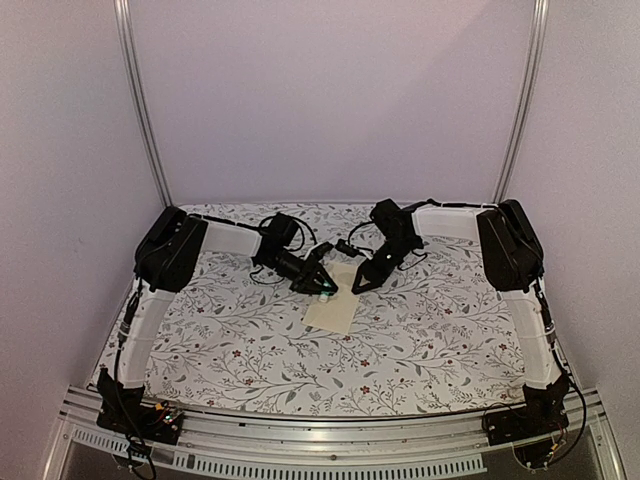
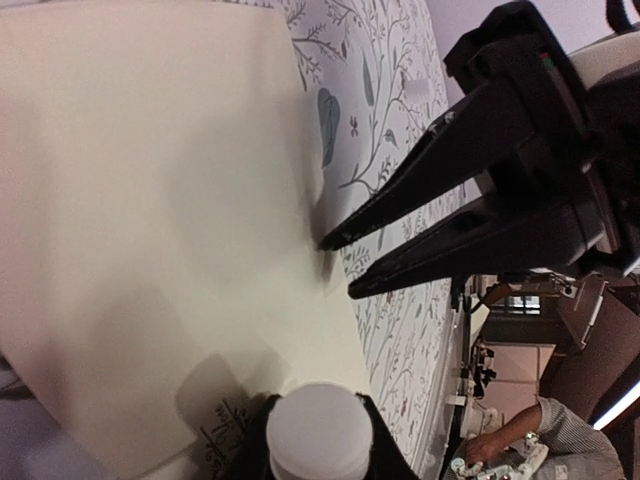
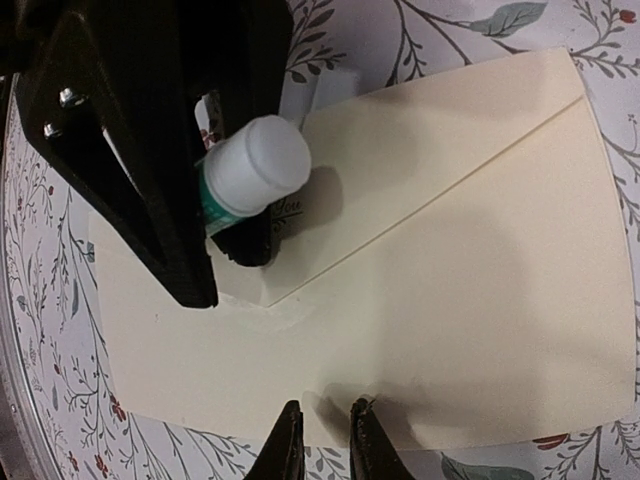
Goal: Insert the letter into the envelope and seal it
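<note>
Apparently only sealing remains: envelope (image 3: 450, 260) flap folded, letter unseen.
Left fingers (image 3: 165, 225) grasp a glue stick (image 3: 255, 172); right fingers (image 3: 287, 446), parted, touch the envelope.

The envelope (image 3: 480, 280) fills most of the frame, lying flat on the floral tablecloth (image 3: 420, 35). Its flap (image 3: 420, 150) is folded over, with a straight diagonal edge running from the upper right corner down to the left of centre. In the upper left, the black left gripper (image 3: 215, 270) clamps a glue stick (image 3: 262, 165) with a white cap and teal label over the flap's point. At the bottom centre, the right gripper (image 3: 327, 445) has its fingertips (image 3: 290, 435) slightly apart at the envelope's lower edge
</note>
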Robot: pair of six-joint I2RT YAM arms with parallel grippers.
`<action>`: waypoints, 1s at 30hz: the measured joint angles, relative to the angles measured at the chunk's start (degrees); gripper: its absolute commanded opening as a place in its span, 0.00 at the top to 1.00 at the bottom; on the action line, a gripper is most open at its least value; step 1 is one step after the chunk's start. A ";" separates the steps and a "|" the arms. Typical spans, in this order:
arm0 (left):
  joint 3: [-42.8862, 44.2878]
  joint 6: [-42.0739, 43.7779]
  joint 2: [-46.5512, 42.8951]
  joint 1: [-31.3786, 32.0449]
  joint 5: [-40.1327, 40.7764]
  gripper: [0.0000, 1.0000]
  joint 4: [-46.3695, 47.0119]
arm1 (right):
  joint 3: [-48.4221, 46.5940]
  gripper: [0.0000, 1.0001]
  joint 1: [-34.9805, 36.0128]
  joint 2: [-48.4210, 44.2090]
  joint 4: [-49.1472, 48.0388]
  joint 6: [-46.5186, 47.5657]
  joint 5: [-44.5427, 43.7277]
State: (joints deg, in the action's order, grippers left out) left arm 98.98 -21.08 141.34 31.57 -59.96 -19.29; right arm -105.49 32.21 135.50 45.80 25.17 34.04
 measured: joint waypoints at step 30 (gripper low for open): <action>-8.66 1.51 -3.87 0.92 -1.36 1.00 2.71 | 0.37 0.85 -0.04 0.00 -0.68 -1.75 -0.57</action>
State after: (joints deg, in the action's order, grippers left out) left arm 90.32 -19.57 137.47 32.49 -61.32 -16.58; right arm -105.12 32.16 135.50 45.12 23.42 33.47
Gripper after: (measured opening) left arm 0.178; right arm 0.149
